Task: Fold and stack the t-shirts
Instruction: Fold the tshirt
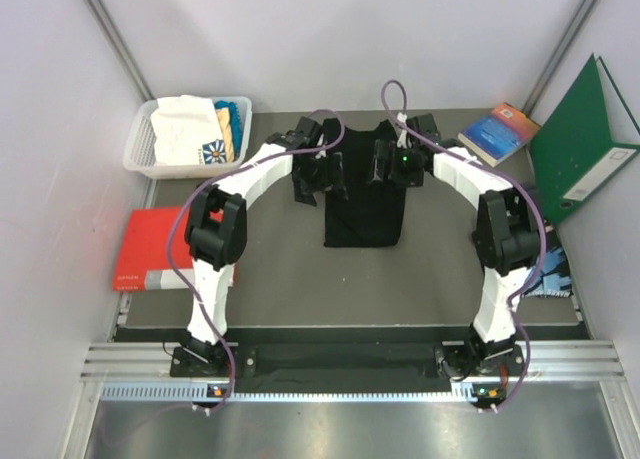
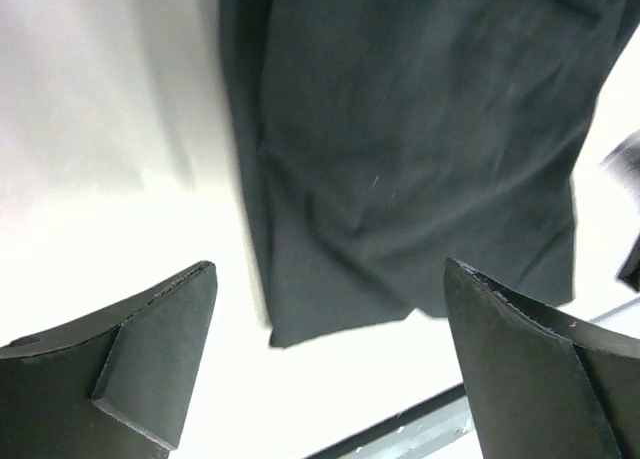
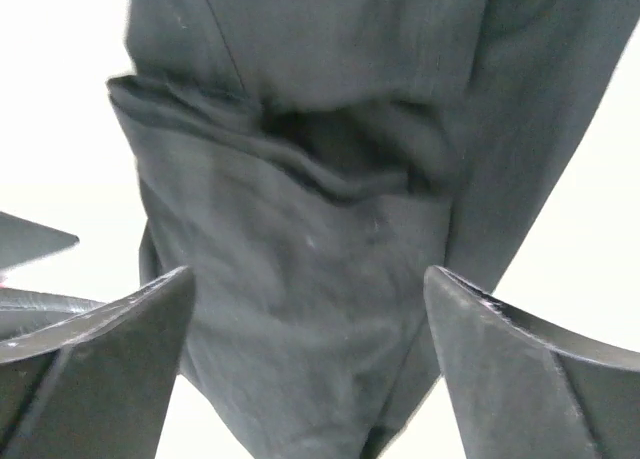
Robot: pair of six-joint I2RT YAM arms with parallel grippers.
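The black t-shirt (image 1: 365, 219) lies on the table's middle, folded into a narrow upright strip. My left gripper (image 1: 320, 179) hovers at its upper left edge, jaws open and empty; in the left wrist view (image 2: 330, 329) a corner of the shirt (image 2: 400, 159) and bare table lie between the fingers. My right gripper (image 1: 390, 169) hovers over its upper right part, jaws open; in the right wrist view (image 3: 310, 349) bunched black cloth (image 3: 320, 229) lies beneath the fingers. White and cream shirts (image 1: 180, 129) and a teal one (image 1: 238, 114) sit in a basket.
The white basket (image 1: 135, 154) stands at the back left. A red book (image 1: 150, 249) lies at the left edge. A blue book (image 1: 497, 131) and a green binder (image 1: 580, 149) are at the back right. A magazine (image 1: 552, 267) lies behind the right arm.
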